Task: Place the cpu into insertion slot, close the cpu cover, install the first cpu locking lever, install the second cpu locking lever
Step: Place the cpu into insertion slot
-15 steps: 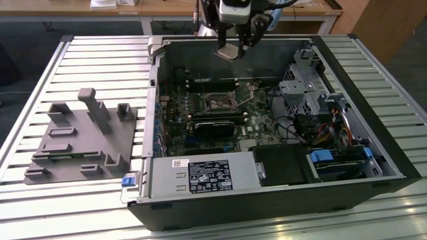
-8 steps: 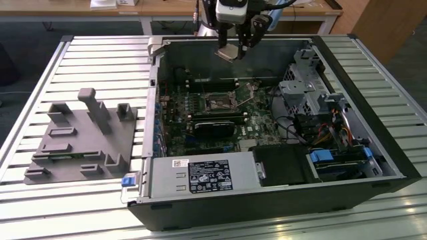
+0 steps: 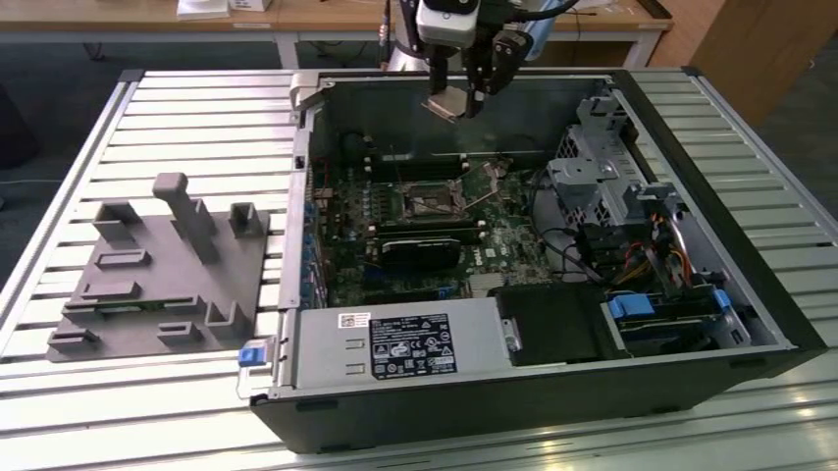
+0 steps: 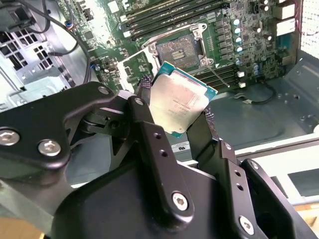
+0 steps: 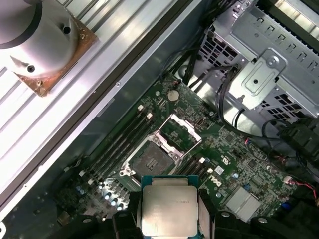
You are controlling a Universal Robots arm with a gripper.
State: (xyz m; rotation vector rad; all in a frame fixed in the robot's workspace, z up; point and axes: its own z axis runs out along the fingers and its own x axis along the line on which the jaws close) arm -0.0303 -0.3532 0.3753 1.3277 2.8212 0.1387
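On a slatted metal table (image 3: 196, 118) stands an open computer case (image 3: 524, 417). Above it the gripper (image 3: 452, 103) is clamped on the cpu (image 4: 179, 102), well above the uncovered insertion slot (image 5: 152, 160).

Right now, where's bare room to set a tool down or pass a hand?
Free: the slatted table on the far side of the grey fixture, and the strip at the exterior view's right of the computer case. Crowded: inside the case, with motherboard, drive cage and cables; the gripper holds the cpu over its far edge.
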